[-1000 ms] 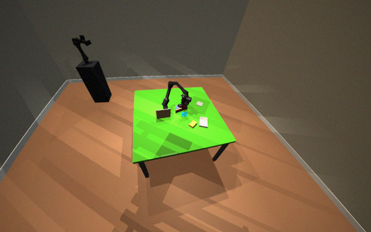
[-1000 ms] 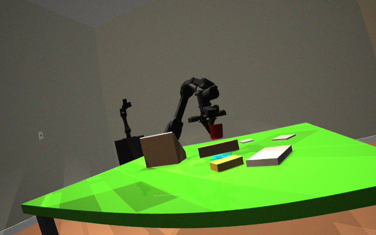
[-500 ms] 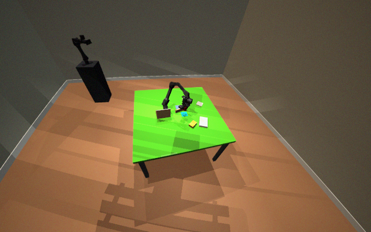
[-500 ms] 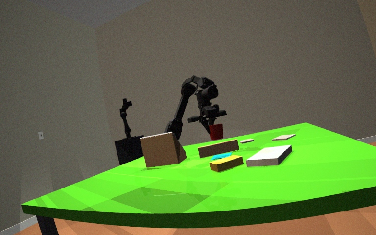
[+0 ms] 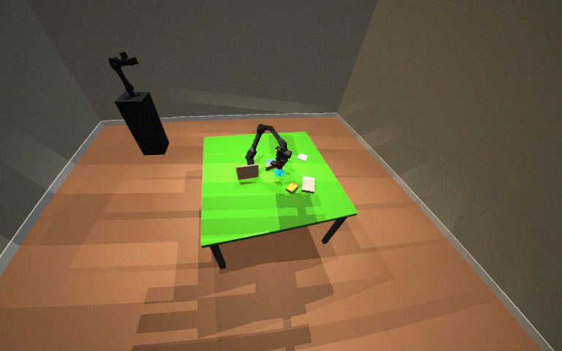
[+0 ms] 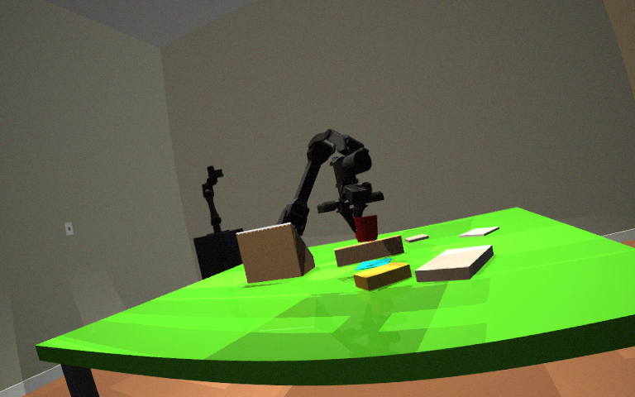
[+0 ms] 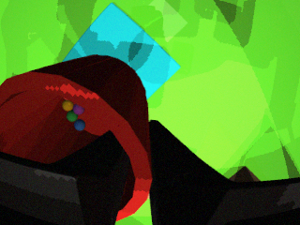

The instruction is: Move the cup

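Here the claw (image 7: 141, 182) is nearly closed, clamped on the rim wall of the red cup (image 7: 75, 107): one dark finger (image 7: 63, 213) sits inside the cup mouth, the other finger (image 7: 206, 206) outside the wall. The cup hangs under the claw, lifted above the green table (image 6: 515, 299), upright as far as the side view shows. Four small marbles (image 7: 73, 115) (yellow, purple, green, blue) sit clustered in the bottom of the cup.

Using the cup as landmark: the cyan pad (image 7: 126, 47) lies on the table just past the cup's far rim in the wrist view, partly covered by the cup and partly in shadow. In the side view the cup (image 6: 365, 227) hangs above a long wooden bar (image 6: 369, 250); the cyan pad (image 6: 373, 264) lies in front of that bar, toward the camera, just beside a yellow block (image 6: 382, 275). A tan box (image 6: 273, 252) is off to the cup's left, a flat white block (image 6: 454, 263) to its right and nearer the camera. Two thin pale tiles (image 6: 478, 231) lie farther right of the cup.
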Tool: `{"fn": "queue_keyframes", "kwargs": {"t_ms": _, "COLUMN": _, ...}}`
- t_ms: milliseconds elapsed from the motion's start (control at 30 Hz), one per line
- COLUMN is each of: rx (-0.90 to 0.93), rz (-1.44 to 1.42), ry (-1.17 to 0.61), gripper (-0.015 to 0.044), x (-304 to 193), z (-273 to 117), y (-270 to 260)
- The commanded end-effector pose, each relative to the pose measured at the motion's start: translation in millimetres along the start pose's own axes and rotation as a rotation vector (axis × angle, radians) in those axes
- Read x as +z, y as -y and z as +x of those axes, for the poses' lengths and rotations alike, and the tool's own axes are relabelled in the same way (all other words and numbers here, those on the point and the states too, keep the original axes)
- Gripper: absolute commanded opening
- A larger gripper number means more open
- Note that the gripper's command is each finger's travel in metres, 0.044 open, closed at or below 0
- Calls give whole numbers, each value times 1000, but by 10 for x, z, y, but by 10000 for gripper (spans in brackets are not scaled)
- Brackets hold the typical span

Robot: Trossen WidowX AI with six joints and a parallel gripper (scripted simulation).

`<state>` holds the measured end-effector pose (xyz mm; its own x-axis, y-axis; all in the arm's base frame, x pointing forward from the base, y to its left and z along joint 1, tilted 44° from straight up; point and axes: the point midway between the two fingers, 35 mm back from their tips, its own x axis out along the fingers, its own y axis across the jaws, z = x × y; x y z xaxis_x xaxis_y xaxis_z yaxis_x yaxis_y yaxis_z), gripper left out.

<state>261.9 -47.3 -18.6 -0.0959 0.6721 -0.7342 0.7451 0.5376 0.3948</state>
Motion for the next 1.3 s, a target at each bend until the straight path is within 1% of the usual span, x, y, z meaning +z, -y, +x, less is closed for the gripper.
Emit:
{"fn": "queue_keyframes", "kwargs": {"t_ms": 0, "rx": 7, "rz": 8, "ry": -4, "gripper": 0, "x": 5, "z": 59, "y": -2}}
{"fn": "queue_keyframes", "kwargs": {"t_ms": 1133, "rx": 9, "rz": 7, "ry": -6, "gripper": 0, "x": 11, "z": 620, "y": 6}}
{"fn": "queue_keyframes", "kwargs": {"t_ms": 1267, "rx": 2, "rz": -2, "ry": -1, "gripper": 0, "x": 10, "z": 610, "y": 3}}
